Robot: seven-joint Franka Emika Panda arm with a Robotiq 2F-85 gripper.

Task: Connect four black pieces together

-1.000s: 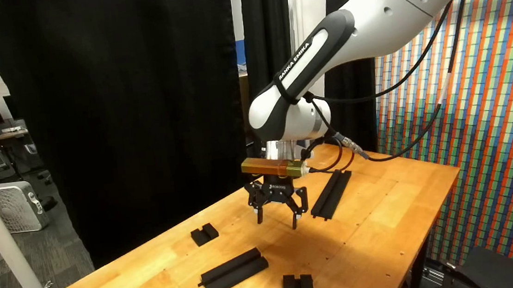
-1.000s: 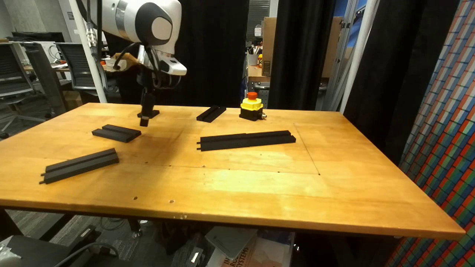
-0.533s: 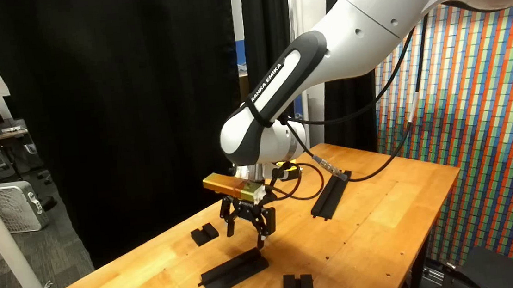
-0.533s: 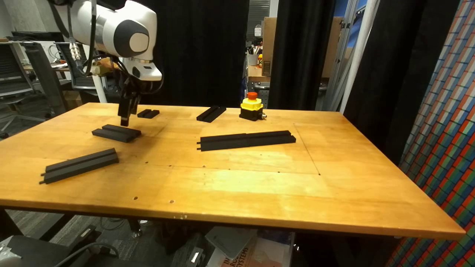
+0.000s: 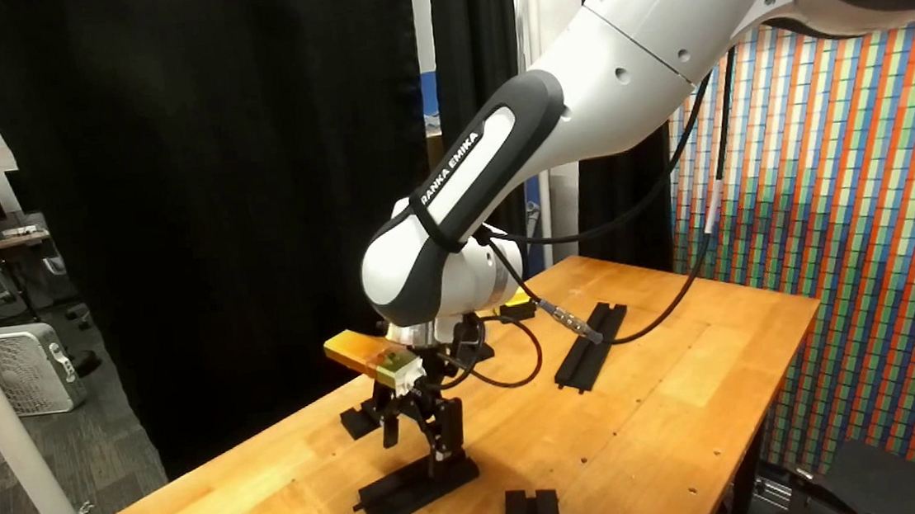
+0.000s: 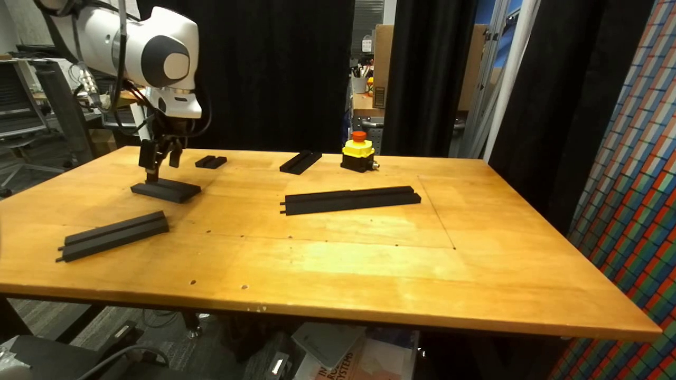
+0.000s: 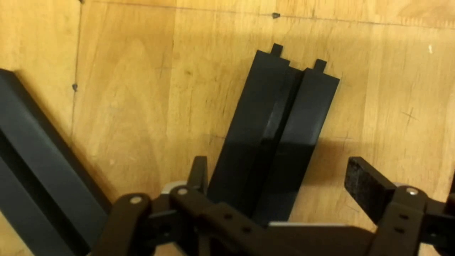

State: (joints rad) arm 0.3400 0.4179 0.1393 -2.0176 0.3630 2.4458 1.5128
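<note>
One grooved black bar (image 5: 413, 501) lies flat under my gripper (image 5: 414, 451), its two end tabs (image 7: 277, 49) showing in the wrist view. Fingers stand apart there: the left one (image 7: 197, 174) close beside the bar's edge, the right one (image 7: 366, 185) well off the other edge. Nothing is gripped; whether the lower finger touches the bar I cannot tell. A second bar (image 6: 116, 240) lies apart, at the lower left of the wrist view (image 7: 42, 156). Two more bars form one longer strip (image 6: 351, 201) with a seam near its middle, seen in both exterior views.
A small squarish black block (image 6: 211, 161) sits near the back edge, partly behind the gripper in an exterior view (image 5: 358, 422). Farther along that edge are a stubby black slab (image 6: 301, 162) and a yellow box with a red button (image 6: 359, 150). A cable hangs from the arm.
The open gripper has travelled left in both exterior views and come down over the nearer bar, turning somewhat on the way. The black pieces have stayed where they were.
</note>
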